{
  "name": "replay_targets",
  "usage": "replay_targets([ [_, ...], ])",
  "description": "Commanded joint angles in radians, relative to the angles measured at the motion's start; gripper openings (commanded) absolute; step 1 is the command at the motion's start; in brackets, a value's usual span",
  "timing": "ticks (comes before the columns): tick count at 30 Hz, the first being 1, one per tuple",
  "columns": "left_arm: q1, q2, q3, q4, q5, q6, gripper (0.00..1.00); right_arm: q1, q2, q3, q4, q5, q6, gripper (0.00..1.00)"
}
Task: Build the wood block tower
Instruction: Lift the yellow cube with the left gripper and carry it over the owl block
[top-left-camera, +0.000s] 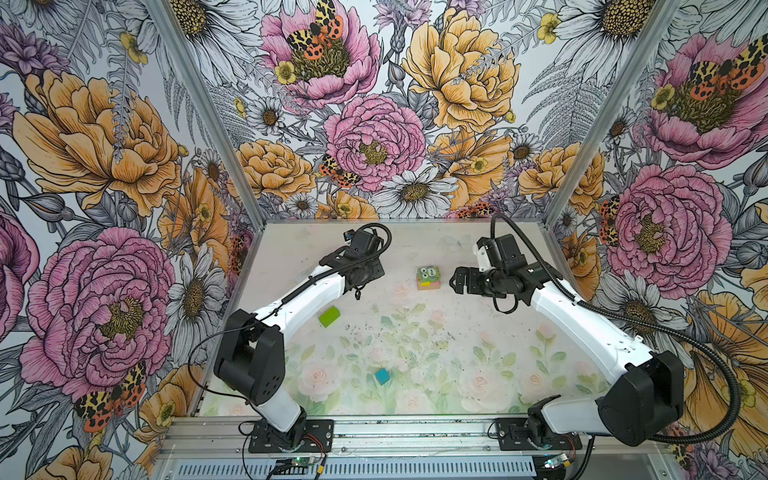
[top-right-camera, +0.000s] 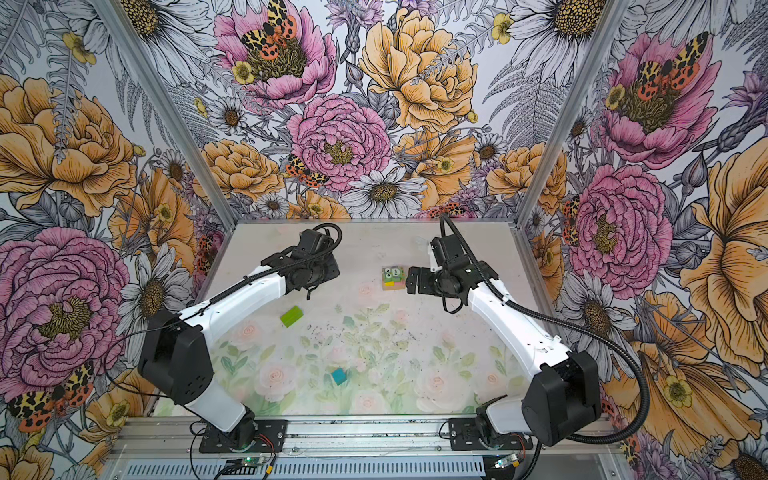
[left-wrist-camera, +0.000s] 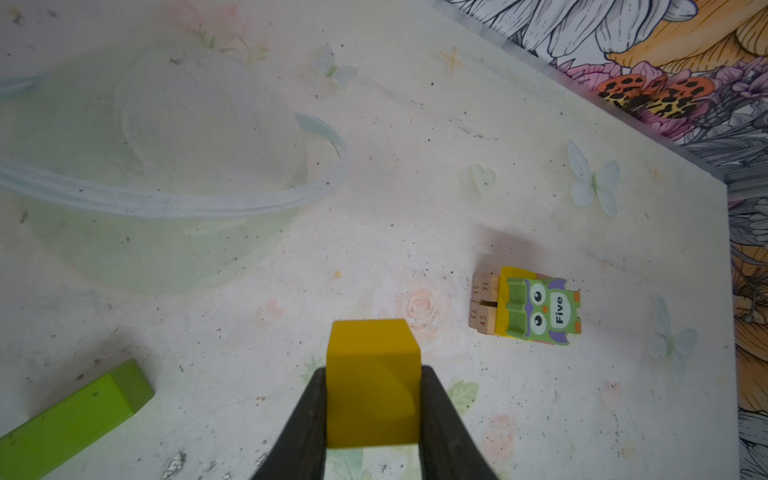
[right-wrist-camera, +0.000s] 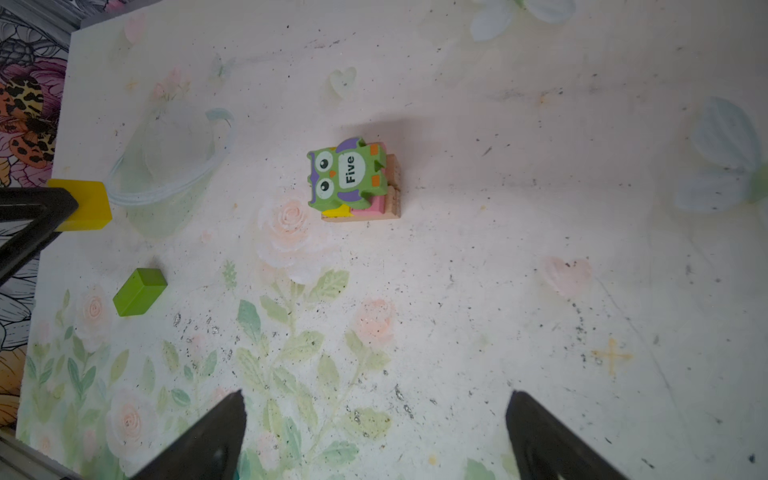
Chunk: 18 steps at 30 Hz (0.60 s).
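The wood block tower (top-left-camera: 429, 284) stands low at the back middle: tan planks (left-wrist-camera: 484, 305), a pink slab (right-wrist-camera: 376, 205) and a yellow bar (right-wrist-camera: 334, 211). A green owl figure (right-wrist-camera: 345, 174) lies on top of it. My left gripper (left-wrist-camera: 374, 374) is shut on a yellow cube (left-wrist-camera: 372, 386), held above the mat to the left of the tower. My right gripper (right-wrist-camera: 376, 395) is open and empty, just right of the tower in both top views (top-left-camera: 456, 281). A lime green block (top-left-camera: 329, 316) and a teal cube (top-left-camera: 382, 375) lie loose on the mat.
The mat (top-left-camera: 436, 353) is a pale floral print with a faded bowl picture (left-wrist-camera: 166, 174) on it. Flowered walls (top-left-camera: 374, 124) close the back and both sides. Both arm bases sit on the metal rail (top-left-camera: 415, 432) at the front.
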<state>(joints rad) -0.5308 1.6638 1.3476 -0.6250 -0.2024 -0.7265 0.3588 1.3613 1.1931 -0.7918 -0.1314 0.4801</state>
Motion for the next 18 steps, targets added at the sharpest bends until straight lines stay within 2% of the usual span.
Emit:
replay_targets([
  [1,-0.024,0.052,0.071,-0.008,-0.015,0.010,0.26,-0.019,-0.042,-0.021,-0.024,0.030,-0.008,1.00],
  [10,-0.091,0.267,0.300,-0.044,-0.014,0.039,0.26,-0.059,-0.090,-0.047,-0.042,0.032,-0.007,1.00],
  [18,-0.131,0.423,0.499,-0.091,0.034,0.058,0.26,-0.079,-0.124,-0.062,-0.055,0.033,-0.008,1.00],
])
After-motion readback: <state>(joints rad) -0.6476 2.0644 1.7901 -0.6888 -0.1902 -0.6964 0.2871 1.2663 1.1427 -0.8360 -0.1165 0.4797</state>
